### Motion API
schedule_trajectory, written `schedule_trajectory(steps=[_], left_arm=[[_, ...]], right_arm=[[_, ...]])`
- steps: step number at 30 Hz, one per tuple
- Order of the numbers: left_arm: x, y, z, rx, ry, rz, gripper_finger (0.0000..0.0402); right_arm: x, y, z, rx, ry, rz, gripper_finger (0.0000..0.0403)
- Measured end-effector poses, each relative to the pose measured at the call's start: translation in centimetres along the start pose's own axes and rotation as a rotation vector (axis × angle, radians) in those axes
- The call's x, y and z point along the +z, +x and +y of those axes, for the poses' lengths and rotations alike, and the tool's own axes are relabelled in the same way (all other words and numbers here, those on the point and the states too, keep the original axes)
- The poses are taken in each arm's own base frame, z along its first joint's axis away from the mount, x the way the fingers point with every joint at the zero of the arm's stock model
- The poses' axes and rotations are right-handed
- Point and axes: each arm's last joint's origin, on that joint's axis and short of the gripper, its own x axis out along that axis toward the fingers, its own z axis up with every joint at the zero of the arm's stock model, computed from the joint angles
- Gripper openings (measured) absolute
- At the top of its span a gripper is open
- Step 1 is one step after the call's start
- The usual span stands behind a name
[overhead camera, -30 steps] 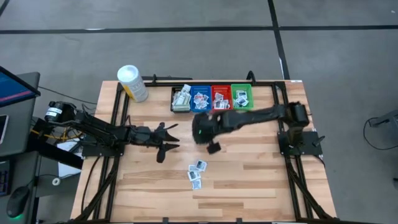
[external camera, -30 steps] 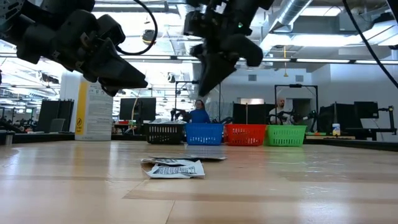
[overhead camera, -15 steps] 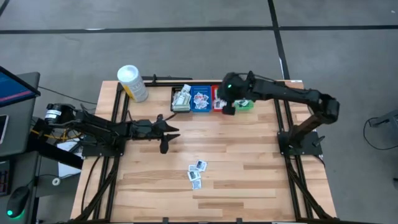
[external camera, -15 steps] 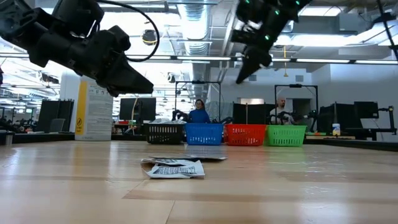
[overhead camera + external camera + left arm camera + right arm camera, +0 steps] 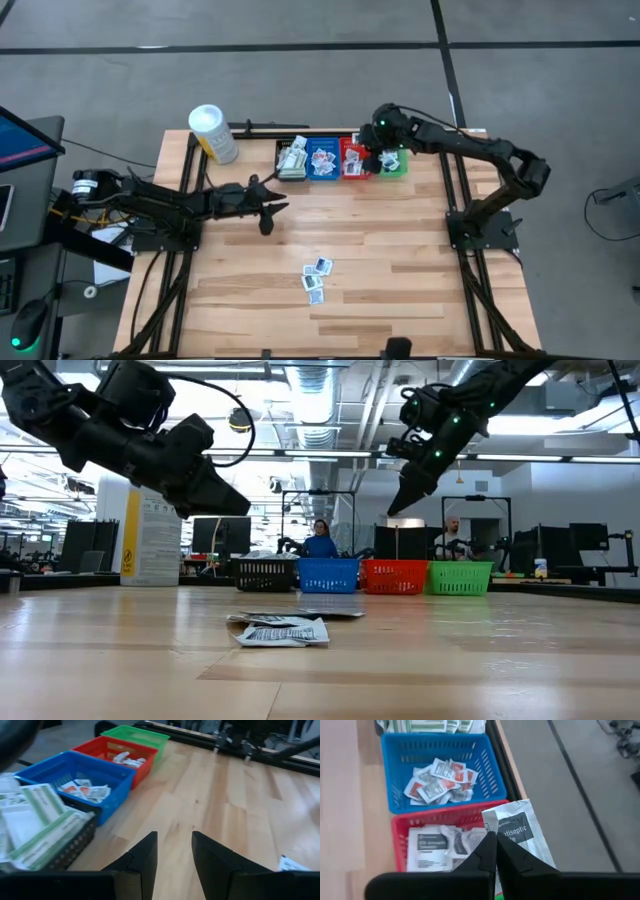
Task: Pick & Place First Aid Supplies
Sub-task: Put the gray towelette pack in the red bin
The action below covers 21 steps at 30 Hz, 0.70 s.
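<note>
Hanging over red bin, R gripper pinches antiseptic packet betw closed fingertips.

A robotics laboratory or open industrial workspace is shown. A wooden butcher-block surface is framed by black metal rails, and two dark arms are bolted to that frame. The whole is set on a bare grey concrete floor marked with dark lines. In the low view, exposed ceiling ducts and strip lighting are seen overhead, with rows of monitors and similar rigs behind. Two persons are seated at workstations in the background. A computer screen and loose cabling are seen beside the surface.
</note>
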Motion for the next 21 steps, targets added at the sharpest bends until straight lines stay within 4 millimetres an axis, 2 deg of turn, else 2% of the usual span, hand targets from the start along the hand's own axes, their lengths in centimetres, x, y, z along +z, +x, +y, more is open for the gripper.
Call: schedule_trajectory(steps=[6,15,21], left_arm=[[0.2,0.2,1.1,0.049,-0.017,-0.005,0.0121],[0.4,0.2,1.3,0.081,-0.025,-0.031,0.0121],[0.4,0.2,1.7,0.109,-0.028,-0.030,0.0121]], right_arm=[[-0.3,1.0,-0.2,0.046,-0.009,-0.004,0.0000],[-2.3,5.5,0.7,0.152,0.003,0.099,0.0003],[-2.5,6.3,1.3,0.171,-0.006,0.119,0.0056]])
